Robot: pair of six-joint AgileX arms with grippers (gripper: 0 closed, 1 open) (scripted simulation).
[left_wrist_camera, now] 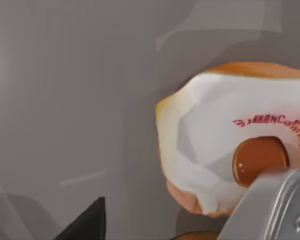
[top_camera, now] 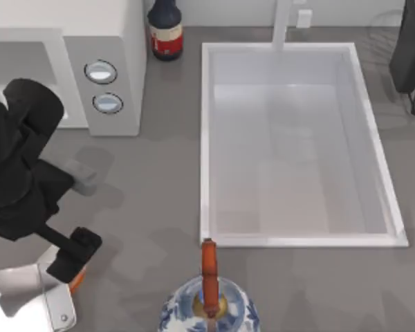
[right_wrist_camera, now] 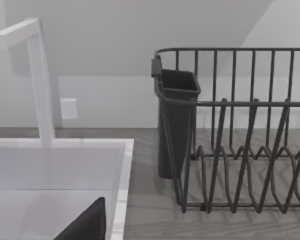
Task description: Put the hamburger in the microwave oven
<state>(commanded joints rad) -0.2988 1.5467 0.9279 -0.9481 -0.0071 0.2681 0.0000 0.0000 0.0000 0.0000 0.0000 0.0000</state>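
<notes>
Left gripper [top_camera: 75, 259] sits low at about 8 o'clock on the table, close by the hamburger [top_camera: 78, 278], of which a sliver of orange peeks out under the black fingers in the top view. Wrist view on that arm shows the hamburger [left_wrist_camera: 225, 145] very close, with one dark fingertip [left_wrist_camera: 87, 222] to one side and a metal part crossing its other edge. The fingers are not yet straddling the bun. Judgement: the arm is placed for the grasp stage, low but off to one side of the bun, not yet centred over it.

Microwave oven [top_camera: 90, 66] stands at about 10 o'clock, its grey cavity open toward the table front. It is near the burger, so the carry should be short. Count: two round knobs [top_camera: 101, 72] on its side panel.

Moving rightward: one dark bottle [top_camera: 165, 31] at 12 o'clock just beside the microwave oven, one blue-and-white teapot [top_camera: 209, 308] with an orange handle at 6 o'clock, one white sink [top_camera: 206, 138] filling the centre-right, one white faucet [right_wrist_camera: 40, 85] behind it.

Right gripper [top_camera: 409, 48] is out of the top view, facing one dark dish rack [right_wrist_camera: 235, 130] from a distance; finger state not readable.

Count: one hamburger, one microwave oven, two arms.
</notes>
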